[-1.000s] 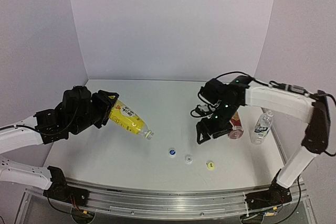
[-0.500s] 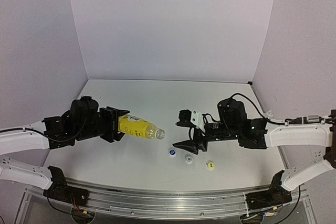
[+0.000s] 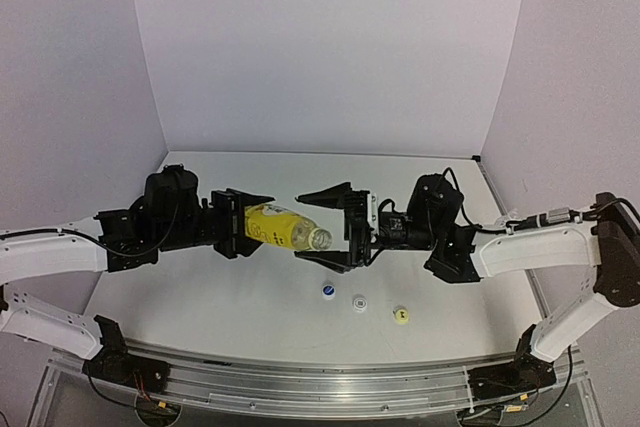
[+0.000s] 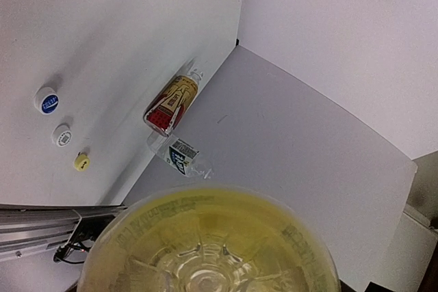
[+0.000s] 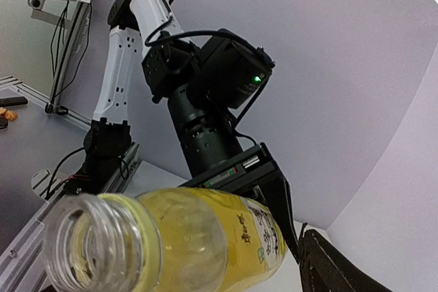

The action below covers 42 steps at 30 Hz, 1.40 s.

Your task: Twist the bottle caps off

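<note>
Left hand (image 3: 250, 225) pinches the yellow bottle (image 3: 278, 228) level; right hand (image 3: 299, 228), spread, should centre on its open neck before closing

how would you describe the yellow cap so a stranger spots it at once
On the white table, toward its front edge, three loose caps lie in a slanting row. The yellow cap is the rightmost; its neighbours are a white cap and a blue cap.
</note>
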{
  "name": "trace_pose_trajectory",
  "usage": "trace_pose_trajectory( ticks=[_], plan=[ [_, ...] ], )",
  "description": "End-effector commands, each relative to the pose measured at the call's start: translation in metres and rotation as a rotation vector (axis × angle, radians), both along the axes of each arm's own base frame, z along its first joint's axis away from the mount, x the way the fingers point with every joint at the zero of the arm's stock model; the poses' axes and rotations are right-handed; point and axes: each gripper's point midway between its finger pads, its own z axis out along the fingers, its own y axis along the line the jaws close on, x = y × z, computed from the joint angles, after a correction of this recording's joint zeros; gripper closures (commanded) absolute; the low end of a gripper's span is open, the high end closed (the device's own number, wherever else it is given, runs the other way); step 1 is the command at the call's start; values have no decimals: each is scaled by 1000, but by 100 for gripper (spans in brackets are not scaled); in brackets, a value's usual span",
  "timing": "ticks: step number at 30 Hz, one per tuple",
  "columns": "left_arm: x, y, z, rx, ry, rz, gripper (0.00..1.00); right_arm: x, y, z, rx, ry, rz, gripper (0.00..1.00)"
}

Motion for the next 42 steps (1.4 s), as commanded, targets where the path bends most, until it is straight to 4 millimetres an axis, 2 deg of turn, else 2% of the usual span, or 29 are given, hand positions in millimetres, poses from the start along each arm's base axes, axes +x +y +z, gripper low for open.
trace_pose_trajectory(
  ticks=[1,3,8,11,18,21,28,30,31,34,37,39,42],
  plan=[
    [0,-11,26,-155,55,-1,100,-25,-3,43,116,-84,128,20],
    [0,-16,25,-156,58,-21,100,-35,-1,41,105,-69,189,21],
    [-2,-26,22,-165,66,-64,100,-39,4,37,93,-70,219,26],
    [-4,-27,20,-174,74,-72,100,-43,6,36,78,-82,226,29],
    [-7,-25,25,-205,46,-80,100,-41,10,16,-2,-87,187,33],
    [-8,-25,23,-202,47,-87,100,-41,12,18,-4,-91,183,42],
    [-10,-26,25,-219,30,-103,99,-40,20,11,-38,-138,141,73],
    [-9,-25,27,-216,15,-97,87,-40,19,12,-36,-143,127,83],
    [-8,-23,28,-217,5,-92,79,-39,19,13,-34,-145,118,88],
    [-7,-18,30,-211,-10,-70,45,-38,18,15,-30,-150,94,98],
    [-7,-14,26,-192,4,-53,18,-35,17,20,-16,-155,53,100],
    [-7,-12,21,-174,16,-42,6,-32,16,27,9,-159,16,100],
    [-8,-7,13,-146,34,-30,1,-20,15,38,52,-135,-62,100]
  ],
)
